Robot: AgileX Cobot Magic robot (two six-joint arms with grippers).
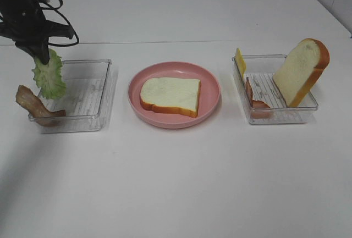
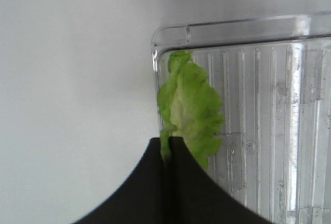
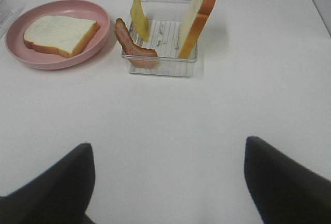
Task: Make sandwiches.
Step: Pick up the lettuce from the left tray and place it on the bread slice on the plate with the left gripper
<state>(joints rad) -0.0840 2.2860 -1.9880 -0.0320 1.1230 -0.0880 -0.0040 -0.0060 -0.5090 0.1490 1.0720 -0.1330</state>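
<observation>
Left hand (image 1: 38,55) clamped on lettuce leaf (image 1: 49,77). The leaf hangs with its long axis vertical, free end down, over a corner of the left tray (image 1: 102,92). Right hand (image 3: 166,146) fingers apart above counter (image 1: 176,183).

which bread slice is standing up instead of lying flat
The bread slice in the right-hand clear tray: it stands tilted on its edge, crust side up. The other slice lies flat on the pink plate.
</observation>
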